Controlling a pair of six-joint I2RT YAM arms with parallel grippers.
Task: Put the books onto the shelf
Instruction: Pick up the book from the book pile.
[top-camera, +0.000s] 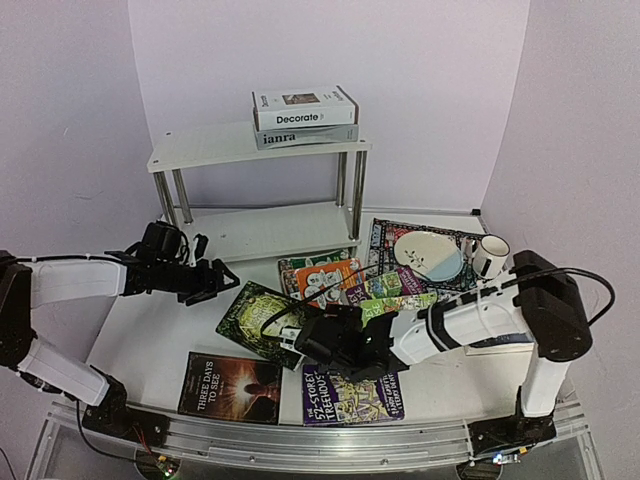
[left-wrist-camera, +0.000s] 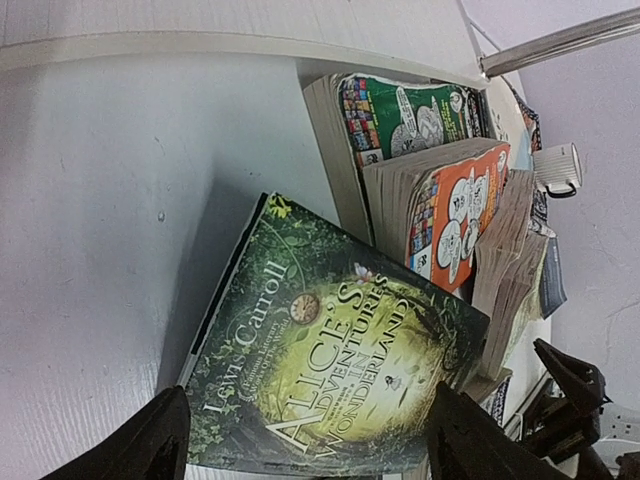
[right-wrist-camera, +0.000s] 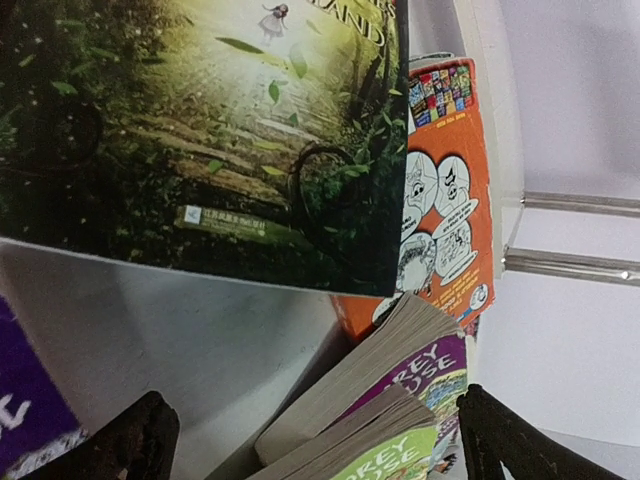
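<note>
1. On the top board of the white shelf: white "Decorate" book flat on grey "ianra" book.
2. Loose on the table in front of the shelf: green "Alice's Adventures in Wonderland", dark "Three Days to See" and purple "52-Storey Treehouse" near the front edge.
3. Behind those, just before the shelf's right legs: an overlapping fan of paperbacks, among them a green-covered paperback and an orange-covered paperback.
4. Right of the fan: patterned placemat carrying a plate, with a mug at its right end.
5. Left claw: spread wide, gripping nothing, at the far-left corner of "Alice's Adventures in Wonderland". In the wrist view, one dark finger to each side of the cover's near end; contact impossible to tell.
6. Right claw: spread wide and empty, low beside the right edge of "Alice's Adventures in Wonderland", with purple Treehouse paperbacks just ahead in its wrist view.
</note>
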